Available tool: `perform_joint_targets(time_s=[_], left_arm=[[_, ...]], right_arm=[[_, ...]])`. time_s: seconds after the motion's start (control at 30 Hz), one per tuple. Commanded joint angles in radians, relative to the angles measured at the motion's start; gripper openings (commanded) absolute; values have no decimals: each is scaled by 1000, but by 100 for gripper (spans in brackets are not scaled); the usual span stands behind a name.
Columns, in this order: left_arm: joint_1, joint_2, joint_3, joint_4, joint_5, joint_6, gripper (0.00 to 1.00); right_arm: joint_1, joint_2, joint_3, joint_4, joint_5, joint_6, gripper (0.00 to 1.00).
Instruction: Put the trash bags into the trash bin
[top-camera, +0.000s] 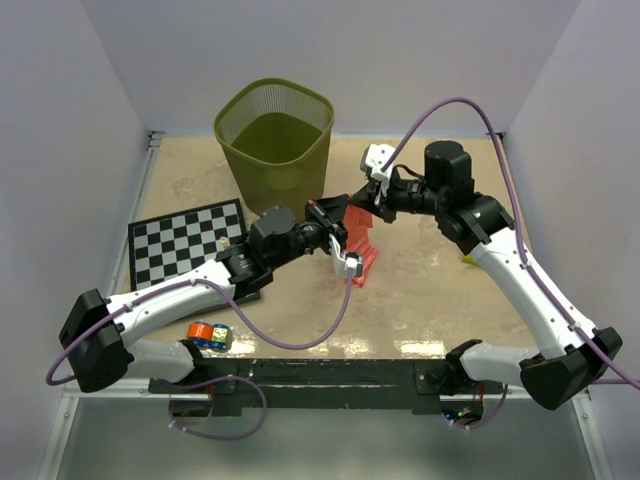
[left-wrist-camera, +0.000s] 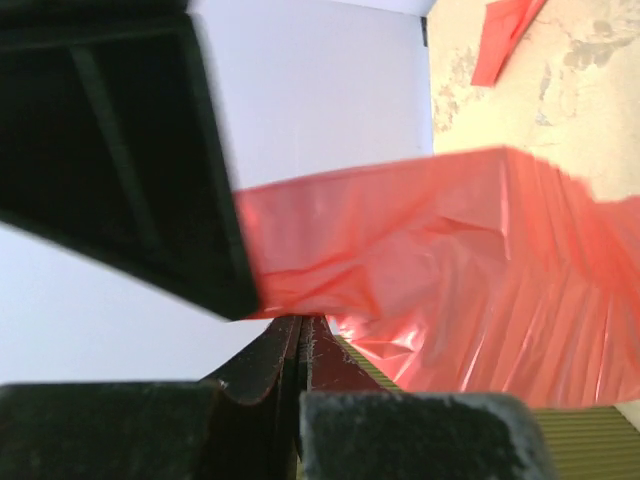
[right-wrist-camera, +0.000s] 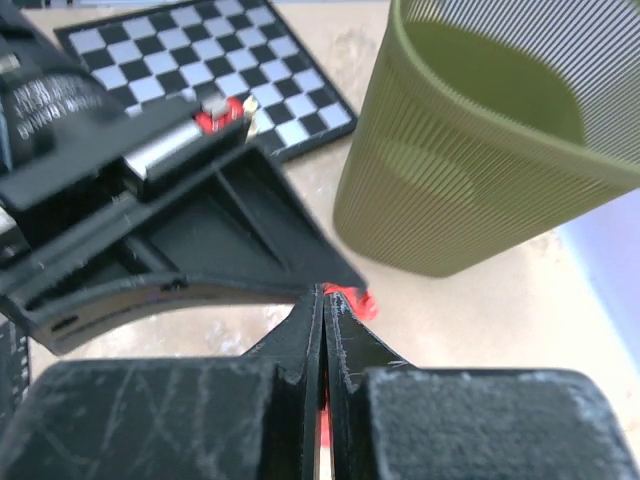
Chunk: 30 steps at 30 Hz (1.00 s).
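A red-pink trash bag (top-camera: 358, 232) hangs between my two grippers, just right of the olive mesh trash bin (top-camera: 272, 140). My left gripper (top-camera: 328, 216) is shut on the bag's edge. In the left wrist view the film (left-wrist-camera: 450, 290) spreads out from its closed tips (left-wrist-camera: 300, 330). My right gripper (top-camera: 358, 200) meets it tip to tip and is shut too, with red film (right-wrist-camera: 352, 300) showing in its pinch (right-wrist-camera: 325, 300). A second red strip (left-wrist-camera: 505, 35) lies on the table. The bin (right-wrist-camera: 480, 150) stands upright with nothing visible inside.
A checkerboard (top-camera: 185, 245) lies left of the bin, partly under my left arm. Small blue and orange toy blocks (top-camera: 208, 335) sit near the front left edge. A small yellow piece (top-camera: 468, 258) shows beside my right arm. White walls enclose the table.
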<state>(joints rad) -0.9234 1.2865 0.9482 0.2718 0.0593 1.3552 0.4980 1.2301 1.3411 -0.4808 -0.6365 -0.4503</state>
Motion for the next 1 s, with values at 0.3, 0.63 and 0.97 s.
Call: perform_joint_targets(time_s=[0.3,0.63,0.97], left_arm=[[0,-12,23,199,-13,12,0],[-8,-7,-17,-17,-10,-30,0],[-19,-44,-38,301,-16,-37,0]], right_arm=[[2,-14,-134,8,55,-39,0],[-3,-3,44,67,-72,41,0],[-3,-17,-157,48,60,-24,0]])
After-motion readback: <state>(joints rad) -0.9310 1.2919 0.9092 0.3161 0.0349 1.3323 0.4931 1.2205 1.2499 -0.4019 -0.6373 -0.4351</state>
